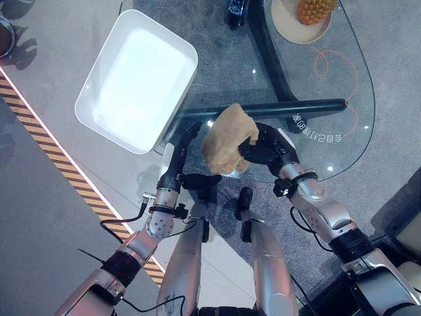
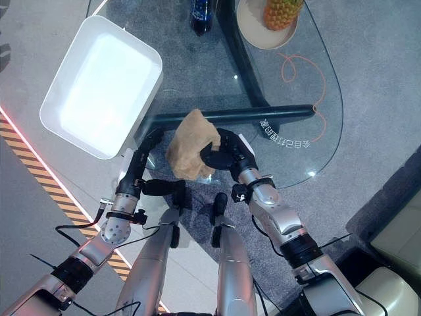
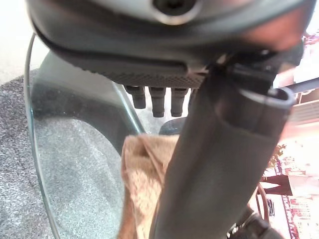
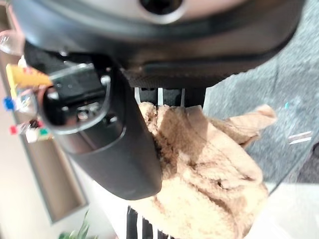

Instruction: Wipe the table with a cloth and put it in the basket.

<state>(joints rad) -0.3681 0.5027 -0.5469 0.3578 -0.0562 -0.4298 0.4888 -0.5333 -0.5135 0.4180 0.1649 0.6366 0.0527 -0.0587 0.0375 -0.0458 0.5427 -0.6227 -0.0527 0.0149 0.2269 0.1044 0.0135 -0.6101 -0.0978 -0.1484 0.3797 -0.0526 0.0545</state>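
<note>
A tan, fuzzy cloth [image 1: 227, 138] is seen bunched into a crumpled lump at the near edge of the glass table [image 1: 329, 99], its folds gathered and part of it hanging from the right hand above that edge. A white rectangular basket [image 1: 137, 79], open at the top with rounded corners, is set on the table's left side, turned at an angle, well apart from the cloth.

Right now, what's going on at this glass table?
The robot's right hand is curled round a tan cloth at the near edge of the glass table. The left hand is beside the cloth with straight fingers. The white basket sits to the left; the cloth isn't in it yet.
</note>
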